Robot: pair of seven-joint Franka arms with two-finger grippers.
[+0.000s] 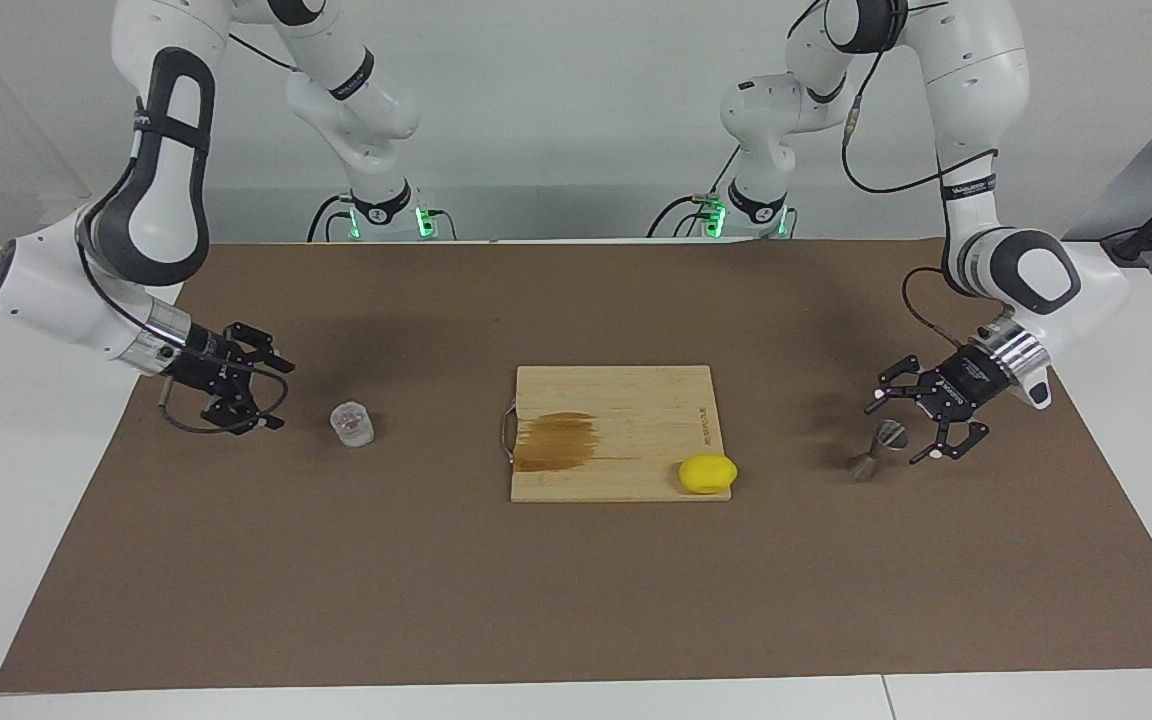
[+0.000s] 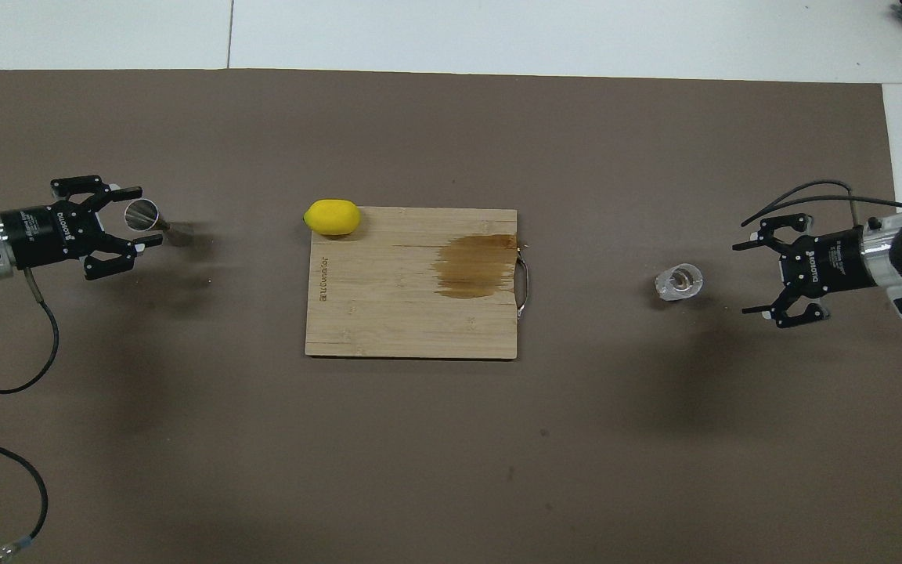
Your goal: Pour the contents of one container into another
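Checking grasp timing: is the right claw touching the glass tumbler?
Apart. The facing view shows bare brown mat between the right claw and the glass tumbler; the overhead view shows a gap too.

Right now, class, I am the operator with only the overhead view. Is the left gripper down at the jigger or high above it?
Observer: The left gripper is down at the jigger's upper cup, fingers either side.
Operator: Is the jigger lifted?
Observer: No, its foot appears to rest on the mat.
Operator: And the right gripper?
Observer: It hangs higher than the tumbler, open, a gap between them.
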